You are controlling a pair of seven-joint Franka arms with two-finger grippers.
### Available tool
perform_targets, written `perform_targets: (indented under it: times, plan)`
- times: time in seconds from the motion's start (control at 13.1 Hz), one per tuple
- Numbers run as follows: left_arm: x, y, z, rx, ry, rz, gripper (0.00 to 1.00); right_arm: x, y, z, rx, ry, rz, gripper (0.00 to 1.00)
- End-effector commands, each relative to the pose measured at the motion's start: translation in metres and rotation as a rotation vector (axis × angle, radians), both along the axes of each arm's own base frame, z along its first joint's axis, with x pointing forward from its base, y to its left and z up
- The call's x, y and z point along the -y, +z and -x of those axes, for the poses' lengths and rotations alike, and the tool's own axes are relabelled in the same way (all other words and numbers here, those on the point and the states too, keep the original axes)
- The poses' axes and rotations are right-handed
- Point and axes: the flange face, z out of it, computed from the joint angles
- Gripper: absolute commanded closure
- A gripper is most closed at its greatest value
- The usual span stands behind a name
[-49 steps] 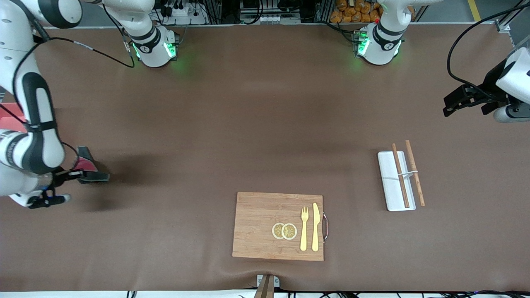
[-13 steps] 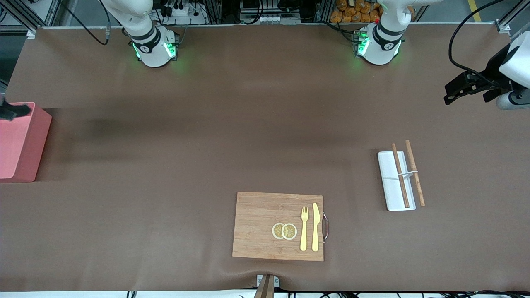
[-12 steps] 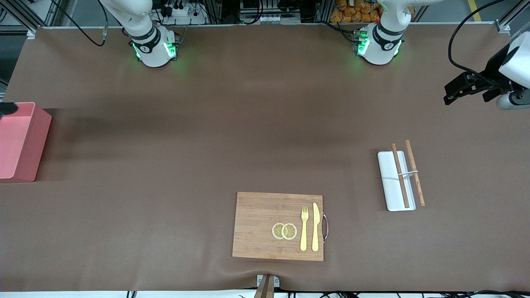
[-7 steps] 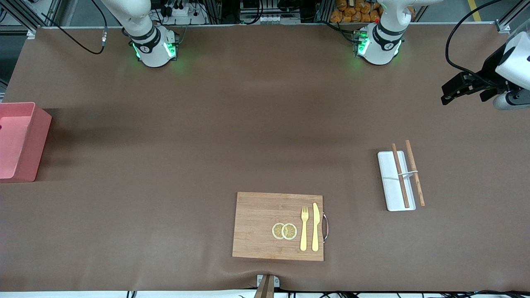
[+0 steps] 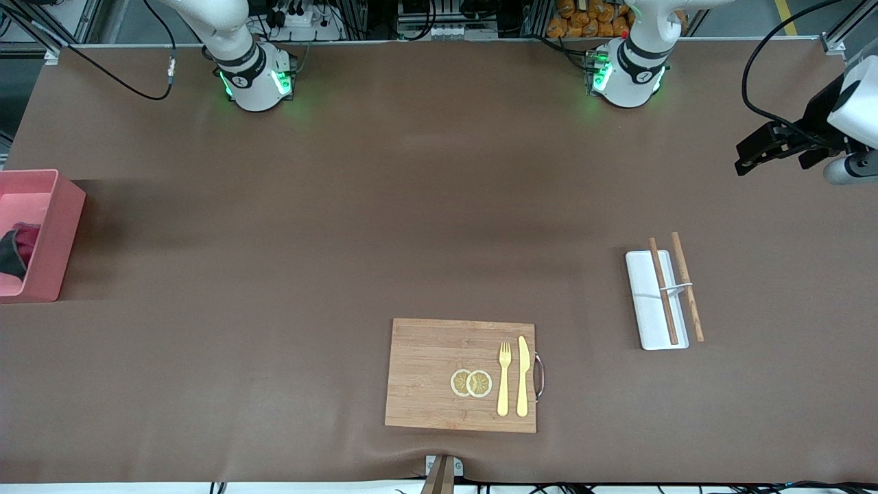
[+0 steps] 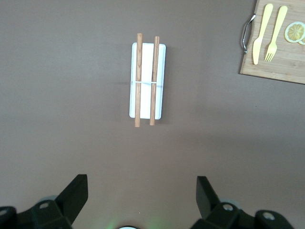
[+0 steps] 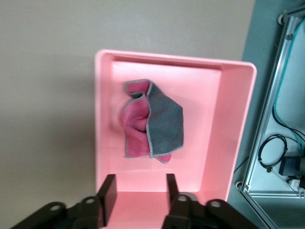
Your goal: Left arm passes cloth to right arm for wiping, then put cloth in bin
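The cloth (image 5: 14,248), dark grey and crimson-pink, lies crumpled inside the pink bin (image 5: 65,226) at the right arm's end of the table. In the right wrist view the cloth (image 7: 157,124) rests on the floor of the bin (image 7: 228,143). My right gripper (image 7: 139,185) hangs open and empty over the bin; it is out of the front view. My left gripper (image 5: 749,158) waits open and empty in the air at the left arm's end of the table; the left wrist view shows its fingers wide apart (image 6: 141,185).
A wooden board (image 5: 425,374) with a fork (image 5: 504,377), a knife (image 5: 523,376) and two lemon slices lies near the front edge. A white tray (image 5: 645,309) with two chopsticks (image 5: 664,291) lies toward the left arm's end, also in the left wrist view (image 6: 162,81).
My right gripper carried the cloth to the bin, let it go and left the front view. The cloth now lies in the bin. The left arm has hardly moved.
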Motion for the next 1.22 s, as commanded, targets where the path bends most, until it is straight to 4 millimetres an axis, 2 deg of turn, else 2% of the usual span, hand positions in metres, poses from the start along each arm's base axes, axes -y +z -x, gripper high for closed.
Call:
perform_targets:
  times: [0.0, 0.23, 0.3, 0.46, 0.61, 0.76, 0.84, 0.91, 1.14]
  plan:
    - [-0.002, 0.004, 0.001, 0.006, 0.007, -0.021, 0.0, -0.078, 0.06, -0.027, 0.039, 0.091, -0.037, 0.0]
    - [-0.003, 0.006, 0.002, 0.01, -0.004, -0.022, 0.0, -0.169, 0.101, -0.054, 0.047, 0.195, -0.073, 0.0]
    - [-0.002, 0.006, 0.002, 0.01, -0.004, -0.022, 0.0, -0.201, 0.112, -0.057, 0.048, 0.178, -0.104, 0.0]
    - [-0.004, 0.007, 0.004, 0.009, 0.0, -0.025, 0.0, -0.27, 0.14, -0.058, 0.023, 0.108, -0.121, 0.0]
    - [-0.005, 0.006, 0.004, 0.013, 0.001, -0.037, 0.0, -0.351, 0.164, -0.053, -0.006, -0.002, -0.097, 0.0]
    - [-0.005, 0.002, 0.002, 0.023, 0.0, -0.044, 0.0, -0.409, 0.18, -0.039, -0.021, -0.087, -0.069, 0.0]
    - [-0.006, -0.002, 0.002, 0.019, 0.001, -0.046, 0.0, -0.43, 0.187, -0.029, -0.015, -0.118, -0.058, 0.0]
    - [-0.007, -0.003, 0.002, 0.019, 0.003, -0.046, 0.0, -0.44, 0.192, -0.018, -0.011, -0.135, -0.071, 0.0]
    - [-0.013, -0.004, 0.001, 0.025, 0.013, -0.046, 0.0, -0.443, 0.21, 0.006, 0.011, -0.204, -0.138, 0.0]
